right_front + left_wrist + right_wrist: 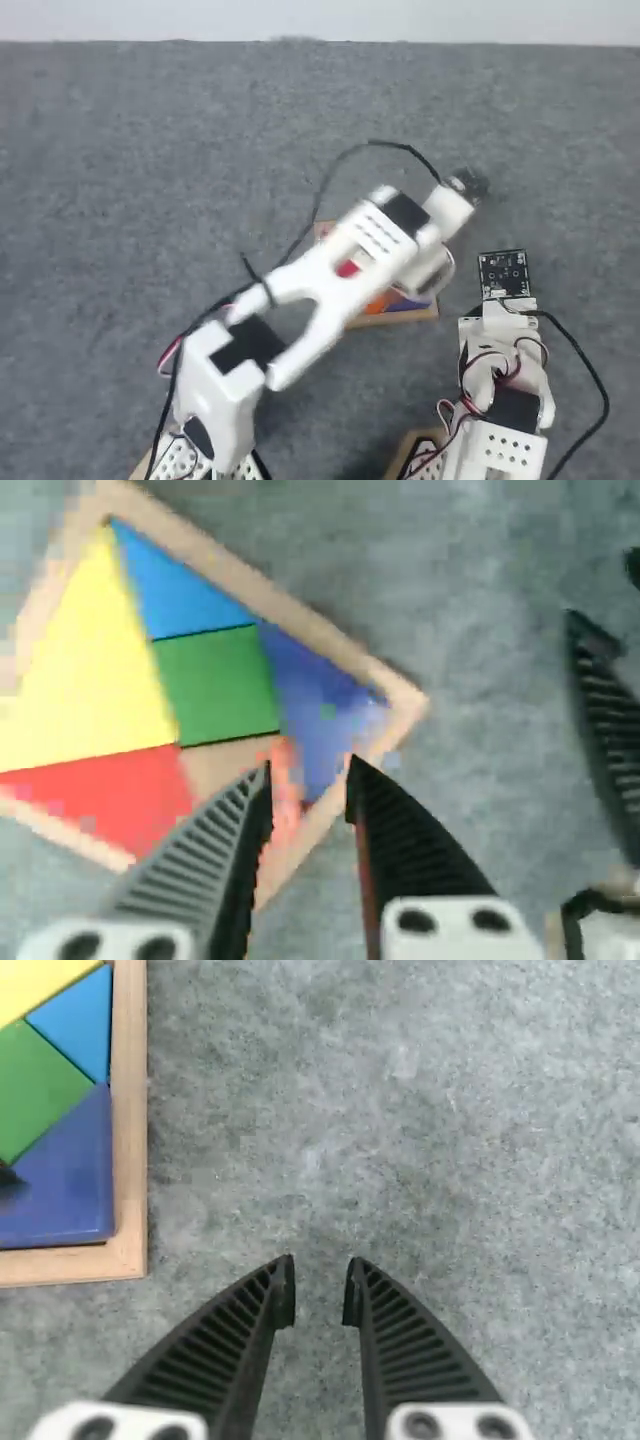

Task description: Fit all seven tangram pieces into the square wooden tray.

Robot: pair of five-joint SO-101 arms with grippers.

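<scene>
The square wooden tray (330,630) lies on the grey carpet and holds a yellow triangle (85,670), a light blue piece (175,595), a green square (215,685), a dark blue piece (325,705) and a red piece (100,790). An orange piece (285,785) sits at the tray's near rim, next to a bare patch of wood (215,765). My left gripper (308,780) hovers open over that rim, one finger beside the orange piece. The left arm (350,260) covers most of the tray (425,312). My right gripper (318,1290) hangs slightly open over bare carpet beside the tray (128,1110).
The right arm (503,340) stands folded at the front right, close to the tray's corner. A black finger of the right arm (610,730) shows at the edge of the left wrist view. A black cable (330,180) arcs over the left arm. Open carpet stretches behind the tray.
</scene>
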